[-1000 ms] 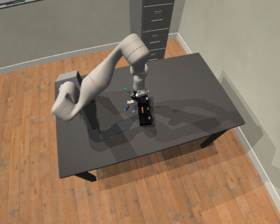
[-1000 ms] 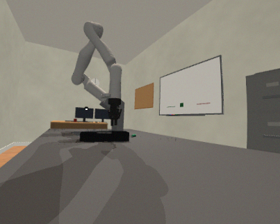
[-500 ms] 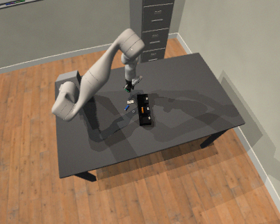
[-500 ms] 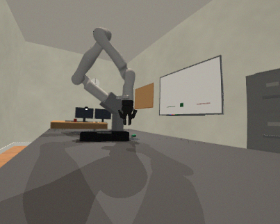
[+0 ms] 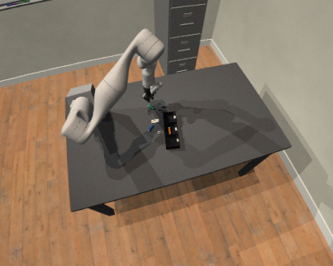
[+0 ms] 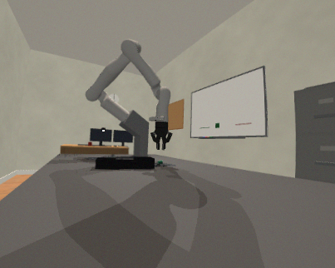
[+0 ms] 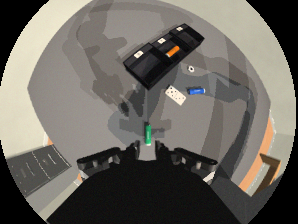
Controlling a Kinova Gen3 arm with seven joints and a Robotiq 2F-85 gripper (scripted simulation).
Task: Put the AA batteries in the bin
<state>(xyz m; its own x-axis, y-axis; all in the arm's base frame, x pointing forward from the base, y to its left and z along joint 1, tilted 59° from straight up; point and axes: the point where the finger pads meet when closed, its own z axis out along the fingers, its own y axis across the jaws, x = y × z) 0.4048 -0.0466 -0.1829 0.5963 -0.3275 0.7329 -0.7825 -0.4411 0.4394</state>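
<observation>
A black row of bins (image 5: 171, 130) lies on the dark table, with white labels too small to read. An orange battery (image 5: 169, 130) lies in its middle compartment and also shows in the wrist view (image 7: 173, 51). A green battery (image 5: 150, 106) lies on the table left of the bins' far end. A blue battery (image 5: 150, 128) lies nearer the front. My gripper (image 5: 148, 97) hangs above the green battery, well clear of the table. In the wrist view the green battery (image 7: 148, 133) shows on the table between my parted fingers. The gripper is partly open and empty.
A small white block (image 5: 154, 121) lies between the green and blue batteries. A small grey ring (image 5: 159, 132) lies beside the blue battery, close to the bins' left wall. The robot's base (image 5: 78, 121) stands at the table's left edge.
</observation>
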